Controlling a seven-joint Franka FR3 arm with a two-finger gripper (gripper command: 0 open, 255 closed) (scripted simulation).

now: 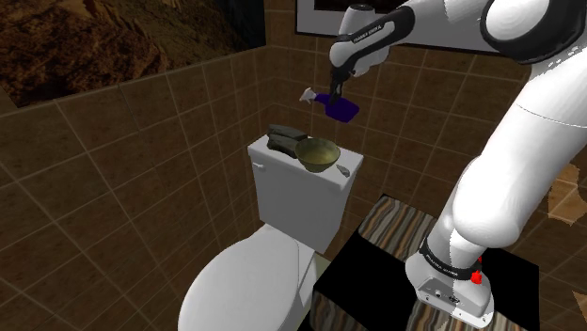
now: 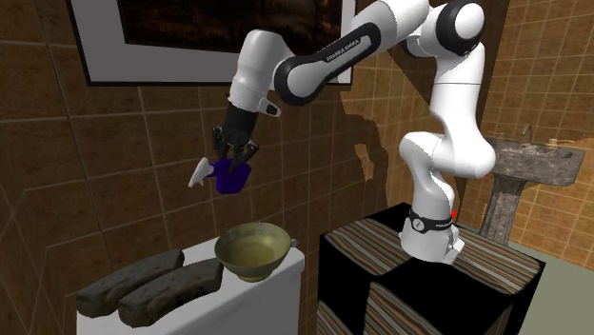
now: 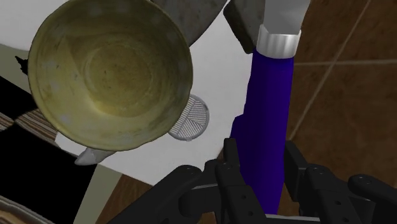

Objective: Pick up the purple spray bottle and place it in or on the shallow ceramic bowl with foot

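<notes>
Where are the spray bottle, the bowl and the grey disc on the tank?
spray bottle [image 3: 267, 121], wrist view, middle of purple body
bowl [image 2: 253, 247], second exterior view, inner wall
grey disc [image 3: 192, 119], wrist view, ribbed top

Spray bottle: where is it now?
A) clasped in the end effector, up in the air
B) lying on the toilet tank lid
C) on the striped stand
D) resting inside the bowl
A: the end effector is shut on the purple spray bottle, which hangs in the air higher than the footed bowl on the toilet tank and touches neither.
</notes>
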